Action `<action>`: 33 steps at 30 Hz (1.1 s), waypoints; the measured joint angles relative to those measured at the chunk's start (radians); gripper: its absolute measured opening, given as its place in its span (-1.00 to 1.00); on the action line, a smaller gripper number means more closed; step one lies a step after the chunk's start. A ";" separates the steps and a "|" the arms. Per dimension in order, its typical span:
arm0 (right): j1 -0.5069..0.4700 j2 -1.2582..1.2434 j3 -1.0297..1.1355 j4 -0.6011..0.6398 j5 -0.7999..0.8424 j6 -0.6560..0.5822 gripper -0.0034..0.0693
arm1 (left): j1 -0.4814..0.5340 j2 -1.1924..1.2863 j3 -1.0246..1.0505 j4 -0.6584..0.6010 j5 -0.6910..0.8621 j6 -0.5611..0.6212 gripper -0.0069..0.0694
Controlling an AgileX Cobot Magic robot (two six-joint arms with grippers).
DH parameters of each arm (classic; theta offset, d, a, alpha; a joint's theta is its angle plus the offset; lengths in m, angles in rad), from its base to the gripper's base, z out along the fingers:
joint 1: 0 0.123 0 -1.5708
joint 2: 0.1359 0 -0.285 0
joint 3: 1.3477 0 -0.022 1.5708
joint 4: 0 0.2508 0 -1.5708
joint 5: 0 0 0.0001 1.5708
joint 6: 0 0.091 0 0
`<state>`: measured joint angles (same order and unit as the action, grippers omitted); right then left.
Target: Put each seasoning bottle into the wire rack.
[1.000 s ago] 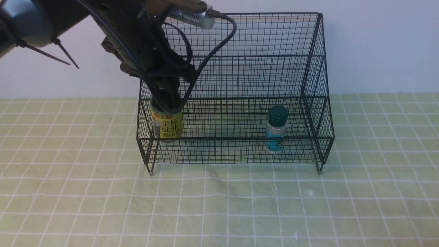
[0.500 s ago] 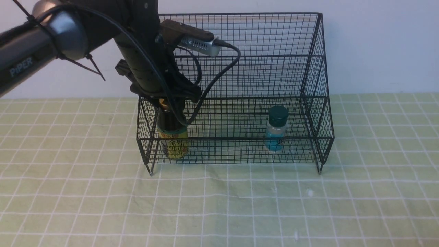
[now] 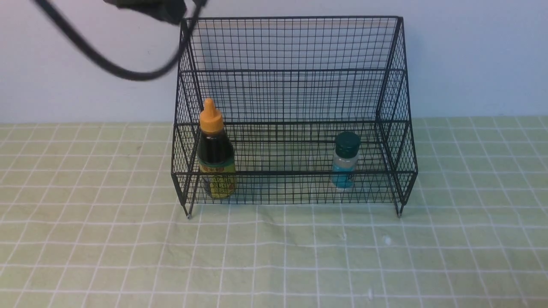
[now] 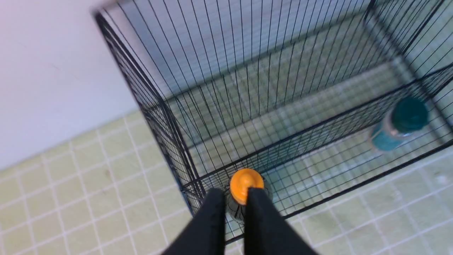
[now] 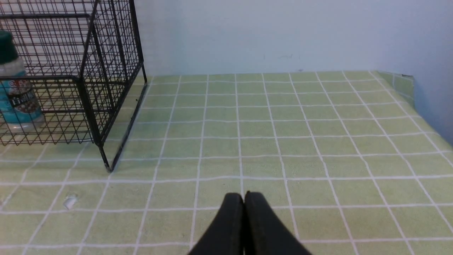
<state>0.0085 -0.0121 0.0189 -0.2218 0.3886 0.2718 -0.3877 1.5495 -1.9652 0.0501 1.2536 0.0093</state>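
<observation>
Cloth: checked, beneath rack [image 3: 295, 174]
Sauce [image 3: 216, 147]: likely heavy, slick; grasp mid-body
Jar [image 3: 345, 160]: probably light
Fingers [image 4: 219, 212]: closed, both grippers

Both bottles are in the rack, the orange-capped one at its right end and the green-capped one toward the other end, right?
Not quite: the ends are swapped. The front view shows the orange-capped bottle at the left end of the rack and the green-capped one toward the right. Both are in it.
</observation>
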 joint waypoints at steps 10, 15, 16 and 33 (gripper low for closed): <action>0.000 0.000 0.000 0.000 0.000 -0.025 -0.95 | 0.000 -0.447 0.379 -0.019 -0.126 -0.017 -0.83; 0.000 0.000 0.000 0.000 0.000 -0.037 -0.95 | 0.000 -0.666 0.702 -0.072 -0.377 -0.017 -0.83; 0.000 0.000 0.000 0.000 0.000 -0.038 -0.95 | 0.000 -0.683 0.740 -0.079 -0.395 -0.017 -0.83; 0.000 0.000 0.000 0.000 0.000 -0.041 -0.95 | 0.000 -1.041 1.157 -0.186 -0.549 -0.009 -0.83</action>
<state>0.0085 -0.0121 0.0189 -0.2218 0.3886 0.2310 -0.3877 0.5082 -0.8082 -0.1362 0.7046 0.0000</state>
